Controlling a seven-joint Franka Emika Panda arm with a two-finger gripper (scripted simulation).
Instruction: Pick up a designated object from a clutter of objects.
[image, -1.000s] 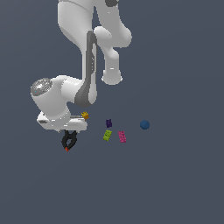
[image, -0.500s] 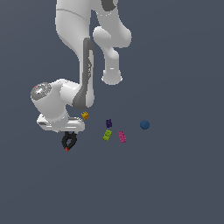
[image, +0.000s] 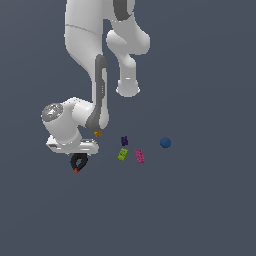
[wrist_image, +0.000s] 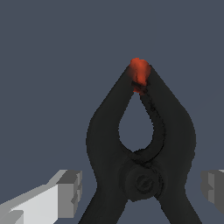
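The jaws (wrist_image: 142, 190) stand apart, one finger (wrist_image: 70, 192) on each side of the clamp (wrist_image: 142, 148) and clear of its handles, so the clamp lies between them on the tabletop (image: 200, 210) with its red tip (wrist_image: 140, 72) pointing away from the wrist.

Plain dark grey-blue floor (image: 200, 210) (flat, unmarked) on all sides

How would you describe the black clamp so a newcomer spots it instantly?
Find the white robot arm and follow it down to its gripper. Directly beneath sits the black clamp, larger than the coloured bricks nearby and alone in having a red-orange tip.
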